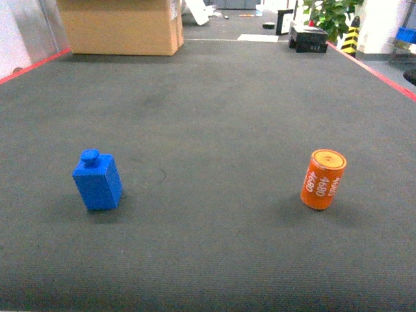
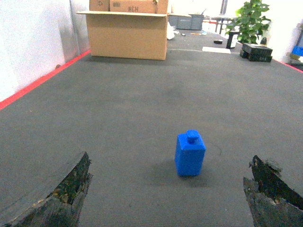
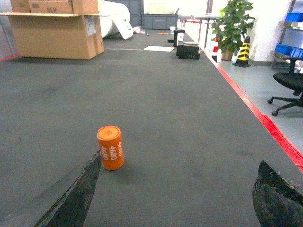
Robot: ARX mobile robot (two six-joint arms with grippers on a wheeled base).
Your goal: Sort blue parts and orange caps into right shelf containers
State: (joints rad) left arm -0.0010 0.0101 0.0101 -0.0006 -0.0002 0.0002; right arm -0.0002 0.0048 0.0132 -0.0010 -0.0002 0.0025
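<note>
Nearest the cameras are the worn dark fingertips of each hand, poking into the bottom corners of the two wrist views. The left hand (image 2: 165, 198) stands spread wide, its fingers (image 2: 61, 194) well apart, and the blue part (image 2: 190, 153) sits upright on the dark carpeted floor (image 1: 208, 117) ahead of the gap, a little right of its middle. To take it well, I reckon the hand should shift slightly right so the block is centred, then come in low and close across the flat sides rather than on the small knob on top.

Over on the right, the right hand (image 3: 175, 198) is likewise spread open and holds nothing. The orange cap (image 3: 110, 147) stands just ahead of the left fingertip, upright, with white "4680" printed on its side. It is off towards the left of that gap, so the hand wants to slide left first; a nudge from that finger could roll it, being round.

In the head view the blue part (image 1: 97, 181) and the orange cap (image 1: 323, 179) are well apart, with bare floor between and around them. A red line (image 3: 265, 118) marks the floor's right edge, a cardboard box (image 1: 123, 26) stands far back left. The blue containers are in view on a far shelf at right.
</note>
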